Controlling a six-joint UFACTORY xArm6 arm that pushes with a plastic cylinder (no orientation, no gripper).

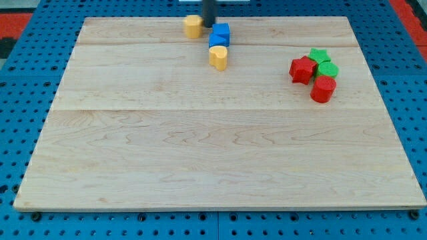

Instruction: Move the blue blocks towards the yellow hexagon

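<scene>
Nearest the camera you have the bare front edge of the pale wooden board (220, 193), which lies on a blue pegboard table (20, 120) that frames it on all sides, with a red patch of surface (17, 17) in the upper left corner of the frame.

Look to the upper middle of the frame for the task's things. A blue block (219, 36) (it looks like two blue pieces stacked or pressed together, but you cannot tell them apart for certain) sits near the board's top edge. Touching it on its lower side is a yellow rounded block (218, 57). Just to the upper left of the blue block stands a second yellow block (193, 26), which may be the hexagon, though its outline is too small to settle.

The dark rod comes down from the top edge of the frame, and my tip (209, 25) rests between that upper yellow block and the blue block, touching or nearly touching the blue one's upper left corner. The arm carries no jaws, only this rod.

Well apart, on the right side of the frame, a cluster sits tight together: a green star-shaped block (319, 55), a green rounded block (328, 69), a red star-shaped block (302, 69) and a red cylinder-like block (323, 89).
</scene>
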